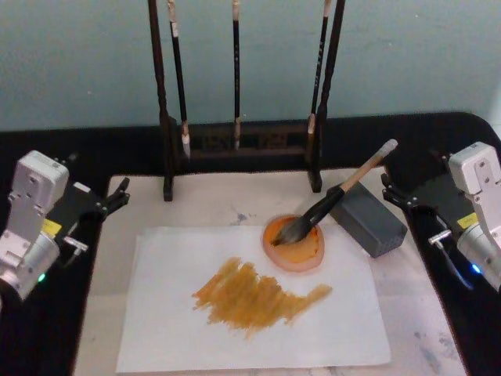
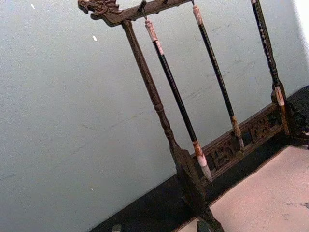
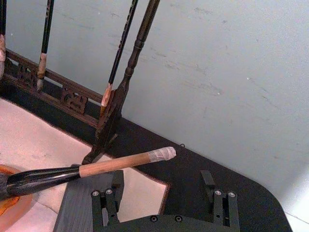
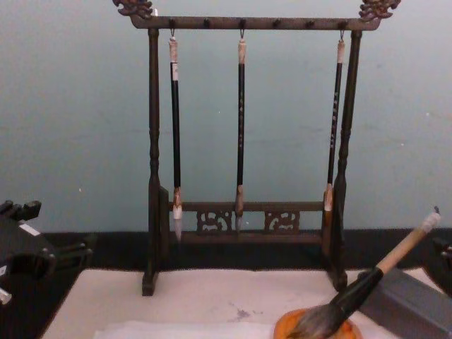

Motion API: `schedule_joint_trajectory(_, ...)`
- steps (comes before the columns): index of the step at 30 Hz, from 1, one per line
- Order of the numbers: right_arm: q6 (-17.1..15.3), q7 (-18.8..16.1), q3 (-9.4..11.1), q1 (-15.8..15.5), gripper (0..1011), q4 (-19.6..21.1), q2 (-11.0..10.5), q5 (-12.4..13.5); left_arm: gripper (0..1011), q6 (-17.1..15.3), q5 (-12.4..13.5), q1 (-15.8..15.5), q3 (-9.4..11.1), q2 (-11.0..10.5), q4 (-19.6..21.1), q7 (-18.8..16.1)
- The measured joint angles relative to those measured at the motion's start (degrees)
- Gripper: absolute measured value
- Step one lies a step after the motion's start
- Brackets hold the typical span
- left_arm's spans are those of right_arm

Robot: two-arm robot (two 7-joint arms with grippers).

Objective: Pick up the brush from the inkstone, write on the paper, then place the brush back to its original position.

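The brush (image 1: pixel 338 193) lies slanted, its dark tuft resting in the round orange inkstone (image 1: pixel 296 249) and its tan handle leaning across the grey block (image 1: pixel 369 219). The white paper (image 1: pixel 172 329) carries a broad orange-brown smear in its middle. My right gripper (image 1: pixel 389 190) stands open just right of the handle's whitish end, holding nothing. In the right wrist view its fingers (image 3: pixel 104 205) straddle empty space below the brush (image 3: pixel 120 164). My left gripper (image 1: pixel 119 196) rests open at the mat's left edge, far from the brush. The chest view shows the brush (image 4: pixel 374 277) rising from the inkstone (image 4: pixel 311 330).
A dark wooden rack (image 1: pixel 243 145) with three thin black-handled brushes stands along the back of the mat. The grey block sits right of the inkstone, between it and my right gripper. A black table (image 1: pixel 47 157) surrounds the pale mat.
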State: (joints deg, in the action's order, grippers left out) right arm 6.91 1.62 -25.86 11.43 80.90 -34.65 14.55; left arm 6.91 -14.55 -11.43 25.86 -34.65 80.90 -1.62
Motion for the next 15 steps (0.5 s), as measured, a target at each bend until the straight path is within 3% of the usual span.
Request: schedule_joint_trajectory(15, 0.0, 0.0, 0.0, 0.0, 1000, 0.0, 0.0, 0.0, 1010, 0.0, 0.0, 0.0, 0.0, 0.0, 0.0, 0.0)
